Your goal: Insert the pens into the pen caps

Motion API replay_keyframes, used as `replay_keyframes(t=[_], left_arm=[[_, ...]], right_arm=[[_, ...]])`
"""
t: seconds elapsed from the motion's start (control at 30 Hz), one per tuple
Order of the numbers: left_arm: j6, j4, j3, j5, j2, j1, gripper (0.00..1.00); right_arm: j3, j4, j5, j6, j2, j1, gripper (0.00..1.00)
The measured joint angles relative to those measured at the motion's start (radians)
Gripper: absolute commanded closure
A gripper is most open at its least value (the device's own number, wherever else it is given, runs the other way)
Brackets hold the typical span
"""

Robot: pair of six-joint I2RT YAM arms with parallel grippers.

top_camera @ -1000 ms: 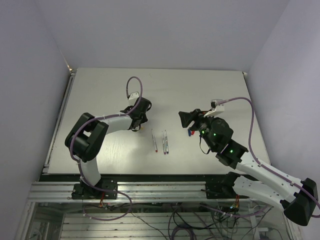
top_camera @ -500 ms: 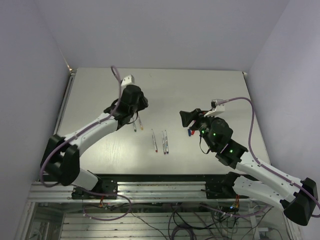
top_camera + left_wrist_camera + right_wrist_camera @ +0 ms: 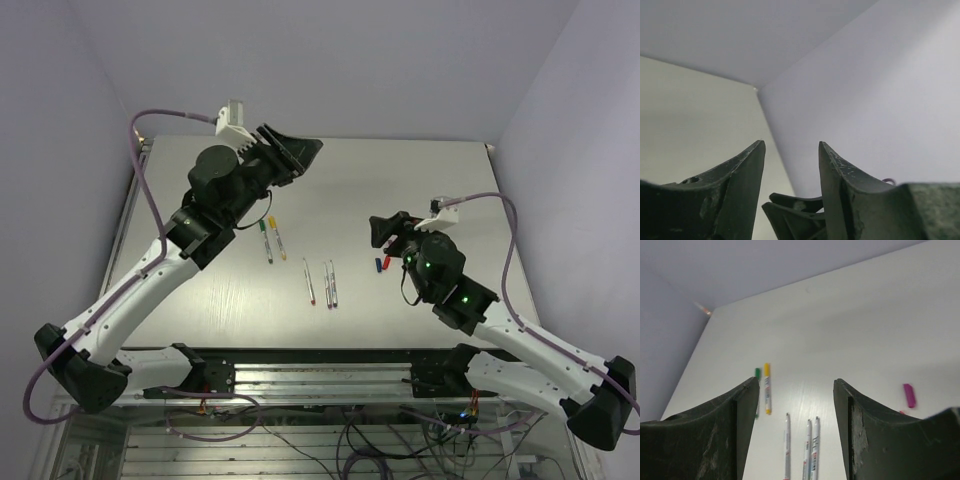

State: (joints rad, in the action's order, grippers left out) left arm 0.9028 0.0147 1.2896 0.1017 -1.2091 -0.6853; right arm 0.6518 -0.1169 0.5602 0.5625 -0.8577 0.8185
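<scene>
Clearly my left gripper point(image 3: 308, 148) hangs parted and empty, high above a table with five thin pens point(image 3: 309, 281); right gripper point(image 3: 375, 232), likewise parted, hovers to their right.

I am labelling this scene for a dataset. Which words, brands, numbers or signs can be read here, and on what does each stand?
None can be read.
Two pens lying side by side carry small reddish print on their barrels in the right wrist view: too blurred to read.
Nothing else shows text.
</scene>
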Motion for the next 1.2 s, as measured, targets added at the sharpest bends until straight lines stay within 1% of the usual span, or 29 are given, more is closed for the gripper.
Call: replay_keyframes(t=[0.1,0.27,0.47,0.8,1.2], left_arm=[[0.029,-0.039,0.045,0.0,0.014,0.0,0.38],[0.055,-0.072,0.056,0.0,0.074,0.0,0.36],[0.055,-0.092,0.088,0.0,0.106,0.0,0.36],[0.056,-0.111,0.092,-0.006,0.103,0.0,0.35],[0.056,-0.111,0.092,-0.037,0.093,0.0,0.35]], right_arm=[[0.021,0.082,0.098,0.032,0.026,0.0,0.39],[0.022,0.222,0.264,0.091,0.147,0.0,0.39],[0.022,0.315,0.369,0.148,0.227,0.0,0.39],[0.022,0.371,0.375,0.182,0.151,-0.001,0.39],[0.021,0.359,0.35,0.186,0.142,-0.001,0.39]])
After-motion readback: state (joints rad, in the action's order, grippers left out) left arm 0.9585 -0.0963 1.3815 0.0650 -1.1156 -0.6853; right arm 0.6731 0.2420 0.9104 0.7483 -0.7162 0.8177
